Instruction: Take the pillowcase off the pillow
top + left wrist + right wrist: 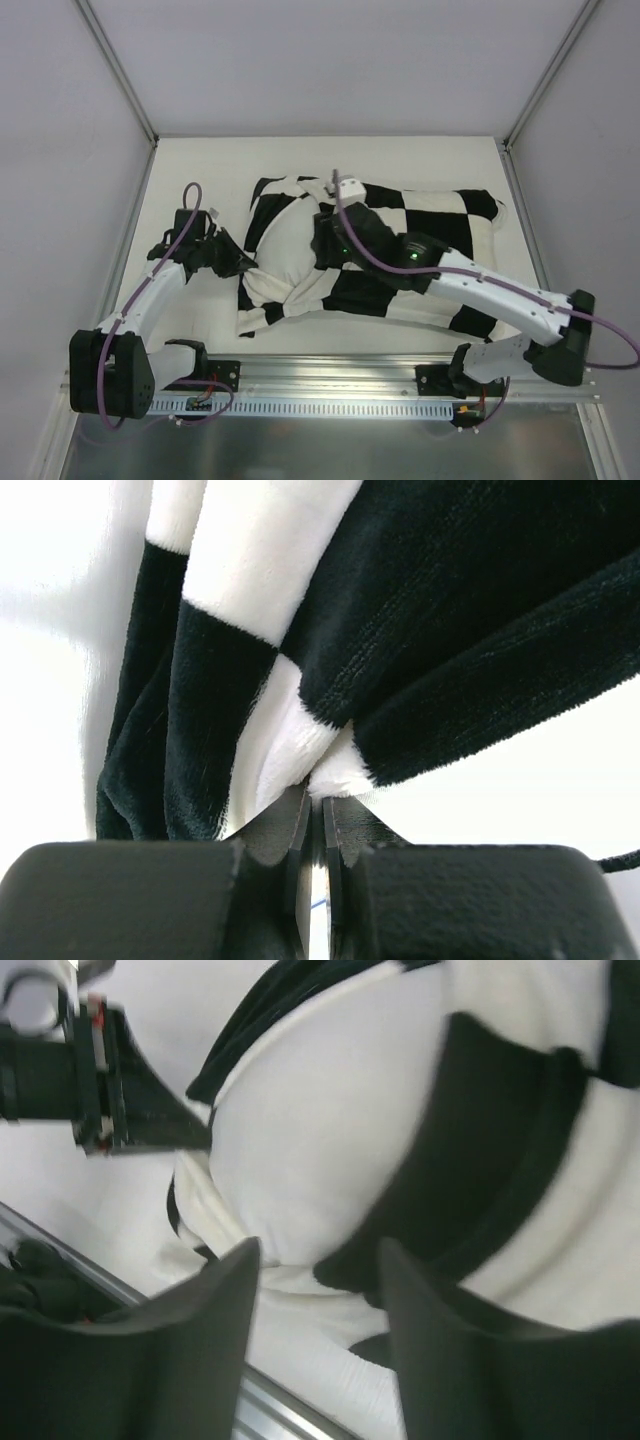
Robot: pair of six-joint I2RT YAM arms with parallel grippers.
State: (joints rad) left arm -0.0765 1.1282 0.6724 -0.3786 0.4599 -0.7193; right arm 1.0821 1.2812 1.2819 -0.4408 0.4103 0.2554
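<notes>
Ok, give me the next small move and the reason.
Probably close the right gripper on the bare white pillow: its jaws stand open facing that bulge, while the left gripper is shut on the pillowcase edge, so the two could then be pulled apart.

The white table (pixel 200 170) carries the pillow (pixel 288 243), which lies across its middle, partly inside the checkered pillowcase (pixel 440 225). The pillow's left end shows bare, with the pillowcase bunched around it.
</notes>
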